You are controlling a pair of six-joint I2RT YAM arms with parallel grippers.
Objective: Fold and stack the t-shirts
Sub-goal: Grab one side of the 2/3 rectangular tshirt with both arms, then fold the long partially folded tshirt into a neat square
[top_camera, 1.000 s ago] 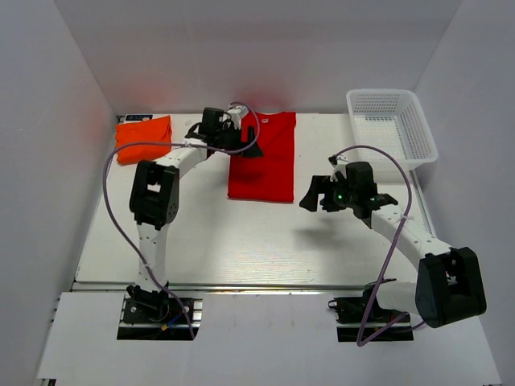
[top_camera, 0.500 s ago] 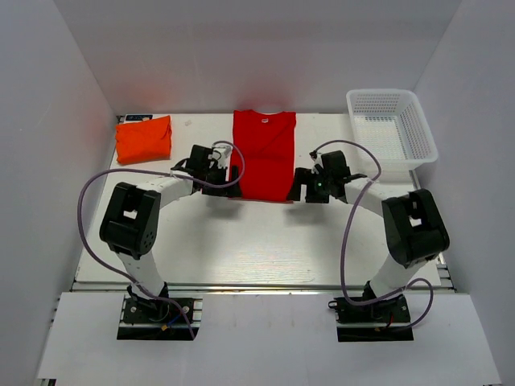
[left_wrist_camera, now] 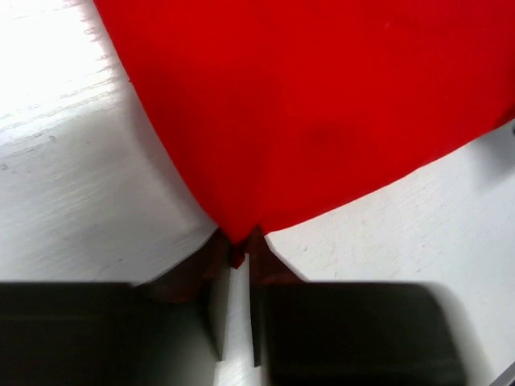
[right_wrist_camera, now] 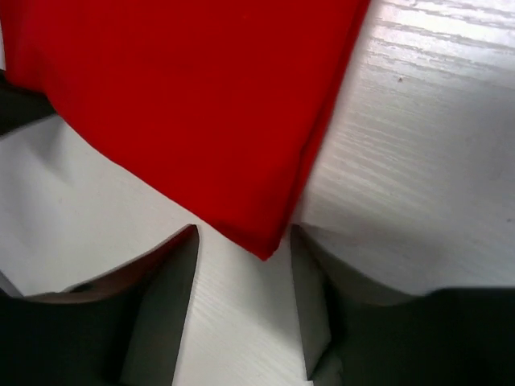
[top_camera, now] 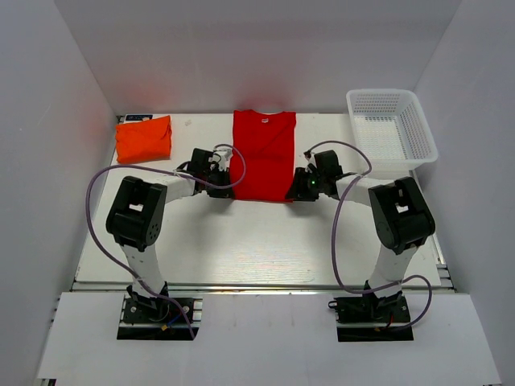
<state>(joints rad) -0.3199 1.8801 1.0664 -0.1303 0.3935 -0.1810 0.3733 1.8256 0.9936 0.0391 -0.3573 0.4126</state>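
Observation:
The red t-shirt [top_camera: 264, 157] lies folded lengthwise, collar at the back, in the middle of the table. My left gripper [top_camera: 227, 190] is at its near left corner. In the left wrist view that gripper [left_wrist_camera: 239, 246] is shut, pinching the tip of the red t-shirt [left_wrist_camera: 322, 121]. My right gripper [top_camera: 294, 191] is at the near right corner. In the right wrist view its jaws [right_wrist_camera: 244, 236] stand apart on either side of the red t-shirt's [right_wrist_camera: 185, 104] corner, not touching it. The orange t-shirt [top_camera: 143, 138] lies folded at the back left.
A white mesh basket [top_camera: 378, 93] stands at the back right. White walls close in the table on the left, back and right. Both arms' cables loop above the table beside the red shirt.
Both arms came down to the near corners of the red shirt. The left jaws closed on the left corner. The right jaws narrowed around the right corner.

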